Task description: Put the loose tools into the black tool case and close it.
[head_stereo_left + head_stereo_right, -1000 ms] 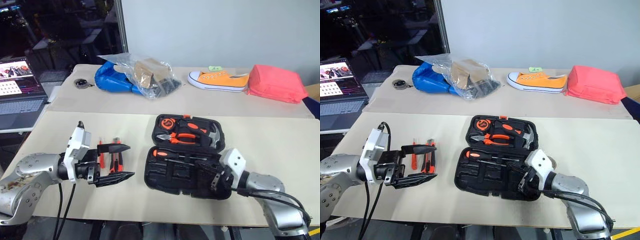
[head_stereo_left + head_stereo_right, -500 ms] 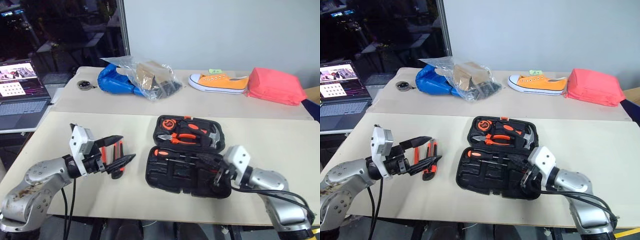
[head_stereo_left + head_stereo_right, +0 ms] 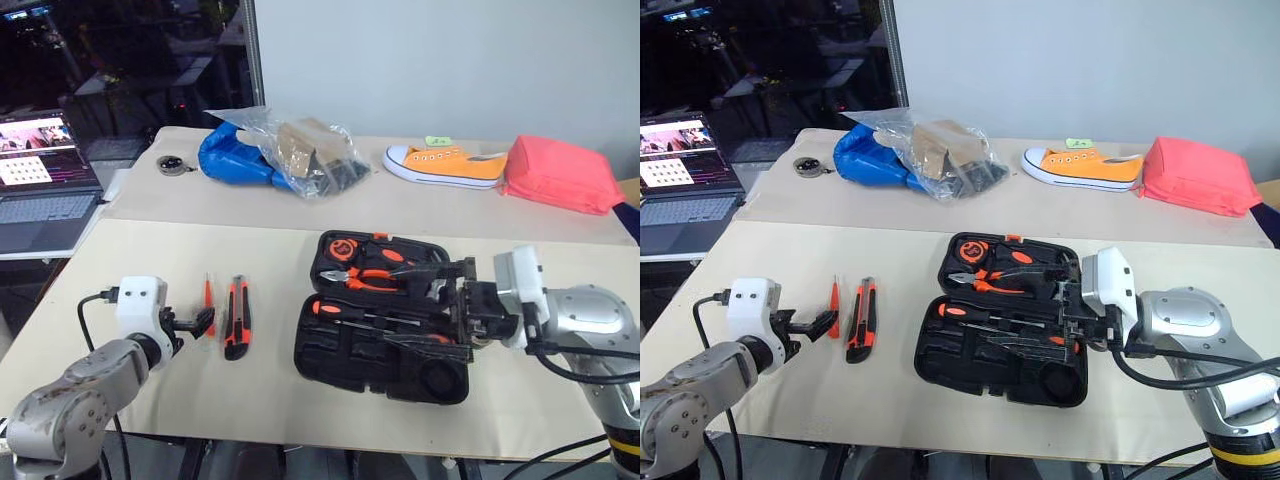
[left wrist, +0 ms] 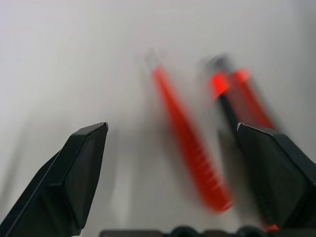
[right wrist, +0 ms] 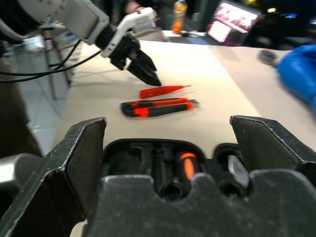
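The black tool case lies open in the middle of the near table, with a black-and-orange screwdriver in its front half. My right gripper hovers open over the case's right side, pointing left with nothing between its fingers. Left of the case a thin orange screwdriver and an orange-black utility knife lie side by side on the table. My left gripper is low beside the thin screwdriver and open. In the left wrist view, the screwdriver lies between the fingers and the knife is near the other one.
Orange-handled pliers and a hammer sit in the case's far half. On the back table are a blue bag under clear plastic, an orange shoe and a pink pouch. A laptop stands at the left.
My right gripper has opened and risen from the case's near right corner to above it. My left gripper has sunk toward the table and turned, now beside the thin screwdriver. The camera has shifted.
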### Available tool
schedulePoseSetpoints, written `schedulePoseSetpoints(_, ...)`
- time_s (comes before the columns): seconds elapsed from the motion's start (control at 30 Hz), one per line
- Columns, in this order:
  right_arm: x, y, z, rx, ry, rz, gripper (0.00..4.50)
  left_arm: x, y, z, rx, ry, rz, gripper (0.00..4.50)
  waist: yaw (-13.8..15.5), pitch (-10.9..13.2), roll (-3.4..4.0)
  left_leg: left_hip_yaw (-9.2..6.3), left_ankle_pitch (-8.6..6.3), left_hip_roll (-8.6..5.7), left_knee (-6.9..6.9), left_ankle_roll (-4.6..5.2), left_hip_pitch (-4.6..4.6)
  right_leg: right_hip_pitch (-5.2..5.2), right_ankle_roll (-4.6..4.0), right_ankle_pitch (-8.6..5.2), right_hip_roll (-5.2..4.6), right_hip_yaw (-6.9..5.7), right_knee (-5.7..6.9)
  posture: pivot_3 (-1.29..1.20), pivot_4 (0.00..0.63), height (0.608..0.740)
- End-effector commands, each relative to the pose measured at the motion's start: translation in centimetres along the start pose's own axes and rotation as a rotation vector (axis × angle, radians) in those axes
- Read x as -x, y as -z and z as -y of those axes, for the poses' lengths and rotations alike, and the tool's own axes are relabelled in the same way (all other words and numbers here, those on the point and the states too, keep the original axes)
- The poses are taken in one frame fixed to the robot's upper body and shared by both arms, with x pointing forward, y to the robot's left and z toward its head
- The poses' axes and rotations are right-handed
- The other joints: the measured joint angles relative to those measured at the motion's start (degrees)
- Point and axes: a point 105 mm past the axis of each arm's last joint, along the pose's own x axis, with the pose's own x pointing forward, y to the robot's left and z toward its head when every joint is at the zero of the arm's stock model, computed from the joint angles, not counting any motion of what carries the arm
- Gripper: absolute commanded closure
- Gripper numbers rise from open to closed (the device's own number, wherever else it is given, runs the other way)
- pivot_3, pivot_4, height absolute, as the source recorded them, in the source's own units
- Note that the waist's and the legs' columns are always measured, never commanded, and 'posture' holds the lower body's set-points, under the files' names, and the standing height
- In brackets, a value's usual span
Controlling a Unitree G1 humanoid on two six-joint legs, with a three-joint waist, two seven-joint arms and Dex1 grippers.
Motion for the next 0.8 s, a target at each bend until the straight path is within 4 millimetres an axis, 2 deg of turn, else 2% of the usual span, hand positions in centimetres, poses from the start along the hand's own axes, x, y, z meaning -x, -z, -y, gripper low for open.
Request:
schedulePoseSetpoints(0.03, -0.2, -0.3, 0.1, 0.059, -0.003, -0.004, 0.03, 0.3, -0.9, -0.4, -0.033, -0.066, 0.044, 0.00, 0.1, 0.0, -0.01, -0.02, 0.00, -0.01, 0.01, 0.00, 0.00, 0.00, -0.01, 0.00, 0.00, -0.02, 0.00, 0.00, 0.150, 0.740)
schedulePoseSetpoints(0.3, -0.5, 0.5, -0.2, 0.059, -0.002, -0.021, 0.03, 0.0, -0.4, -2.2, -0.036, -0.107, 0.022, 0.00, -0.2, 0.0, -0.01, -0.02, 0.00, 0.01, -0.02, -0.01, 0.01, -0.02, -0.03, 0.00, 0.03, -0.01, 0.01, 0.00, 0.150, 0.740)
schedulePoseSetpoints(0.47, -0.8, 0.6, -0.2, 0.057, -0.006, -0.012, 0.03, 0.9, -0.9, -3.6, -0.003, -0.118, 0.077, 0.00, -0.2, 0.0, -0.01, 0.00, -0.02, 0.03, -0.05, -0.04, 0.01, -0.03, -0.04, 0.00, 0.02, 0.00, -0.03, 0.00, 0.150, 0.740)
schedulePoseSetpoints(0.57, -1.0, 0.5, -0.2, 0.056, -0.011, -0.003, 0.03, 1.2, -1.7, -3.0, -0.009, -0.046, 0.107, 0.00, -0.1, 0.0, -0.02, -0.02, -0.02, 0.03, -0.05, -0.04, 0.00, -0.04, -0.05, -0.01, 0.01, -0.02, -0.02, 0.00, 0.150, 0.740)
schedulePoseSetpoints(0.67, -1.0, 0.6, -0.2, 0.054, -0.015, -0.002, 0.03, 1.4, -2.0, -1.3, -0.013, 0.079, 0.107, 0.00, -0.1, 0.0, -0.02, -0.01, -0.02, 0.02, -0.05, -0.04, 0.00, -0.04, -0.06, -0.01, -0.01, -0.02, -0.02, 0.00, 0.150, 0.740)
schedulePoseSetpoints(0.8, -1.0, 0.6, -0.2, 0.054, -0.016, -0.002, 0.03, 0.9, -1.1, -0.8, -0.064, 0.103, 0.038, 0.00, -0.1, 0.0, -0.03, 0.00, -0.02, 0.02, -0.05, -0.04, -0.01, -0.04, -0.05, -0.01, -0.03, -0.03, -0.05, 0.00, 0.150, 0.740)
